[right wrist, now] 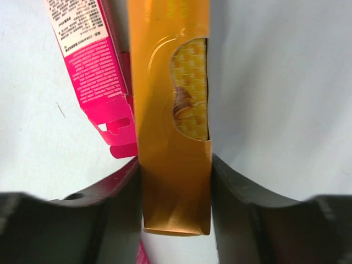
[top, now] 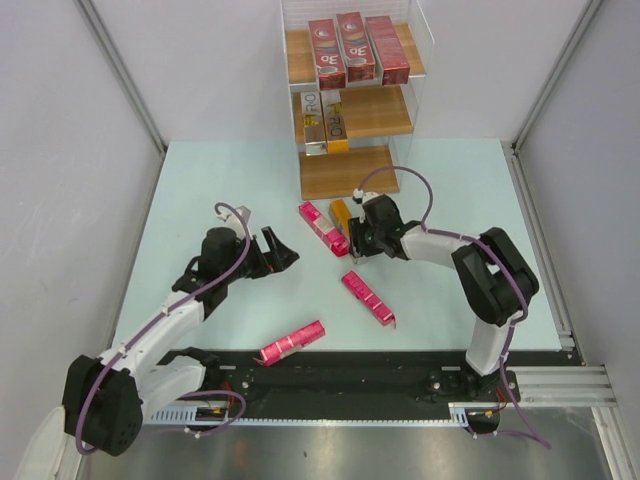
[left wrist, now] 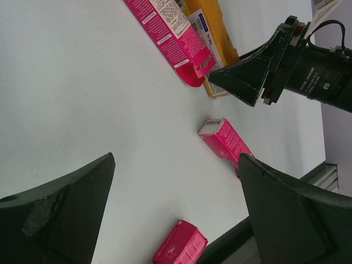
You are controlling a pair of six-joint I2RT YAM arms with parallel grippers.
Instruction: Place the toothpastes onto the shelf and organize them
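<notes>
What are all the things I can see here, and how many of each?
shelf: one, wooden boards with clear walls, far side of the table; lowest board bare.
dark red cartons: three, top tier of the shelf.
silver and gold cartons: two as far as I can tell, middle tier.
pink cartons: three, lying on the table, one beside the orange carton, one mid-table, one near the front edge.
orange carton: one, in front of the shelf.
table: one, pale green.
left gripper: one, black, open and holding nothing, left of centre.
right gripper: one, black, closed on the orange carton.
</notes>
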